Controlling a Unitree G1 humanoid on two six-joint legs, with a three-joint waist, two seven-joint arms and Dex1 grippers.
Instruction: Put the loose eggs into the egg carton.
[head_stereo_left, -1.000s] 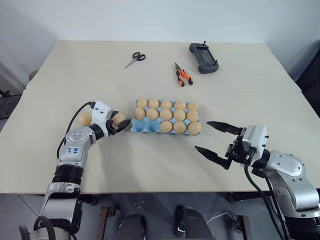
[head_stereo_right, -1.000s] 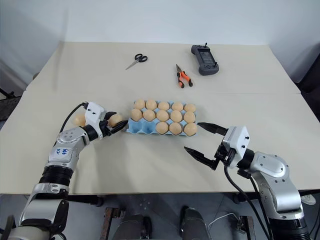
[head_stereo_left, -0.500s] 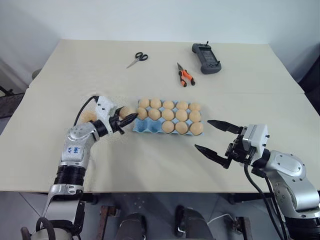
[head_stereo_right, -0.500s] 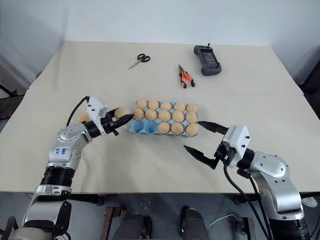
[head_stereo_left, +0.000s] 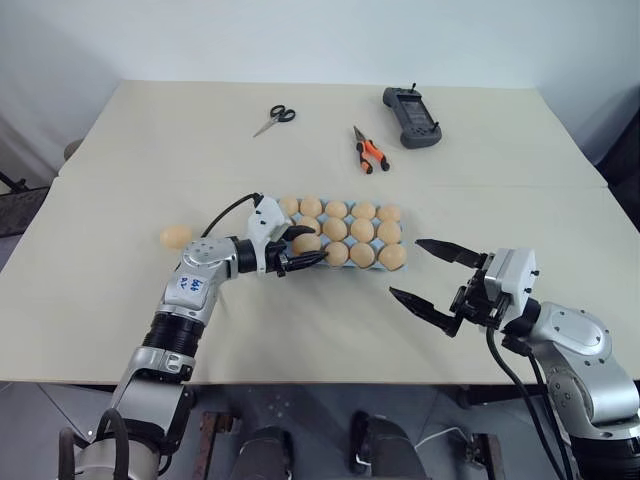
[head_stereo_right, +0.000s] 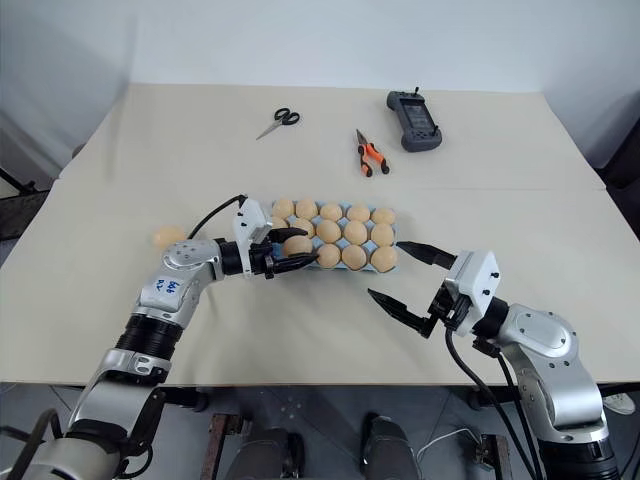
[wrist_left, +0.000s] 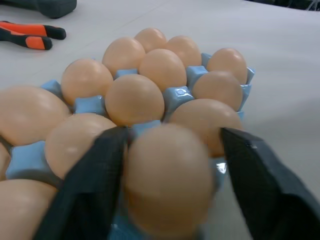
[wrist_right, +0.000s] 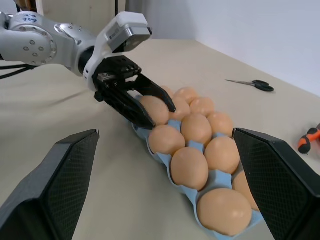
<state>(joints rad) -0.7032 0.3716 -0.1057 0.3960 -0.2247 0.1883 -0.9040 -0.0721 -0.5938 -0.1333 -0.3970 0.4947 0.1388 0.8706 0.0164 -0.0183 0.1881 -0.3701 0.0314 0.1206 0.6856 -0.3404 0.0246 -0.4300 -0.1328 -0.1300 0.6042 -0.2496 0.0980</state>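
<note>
Nearest, at 4 o'clock, right gripper (head_stereo_left: 428, 273) idle with jaws spread wide, empty. Mid-table, left gripper (head_stereo_left: 305, 247) straddling an egg (wrist_left: 167, 175) at the blue carton's (wrist_left: 179, 95) near-left corner, jaws parted, grip uncertain: risks knocking neighbours or leaving it unseated. Out at 9 o'clock, one smooth tan loose egg (head_stereo_left: 175, 237) waiting.

Pale orange-tan eggs (head_stereo_left: 345, 232) fill a light blue egg carton (wrist_left: 177, 95) on the cream table (head_stereo_left: 150, 150). The tan loose egg (head_stereo_left: 175, 237) alongside. Black-handled scissors (head_stereo_left: 272, 118), orange-and-black pliers (head_stereo_left: 366, 148), dark grey handheld controller (head_stereo_left: 407, 115).
</note>
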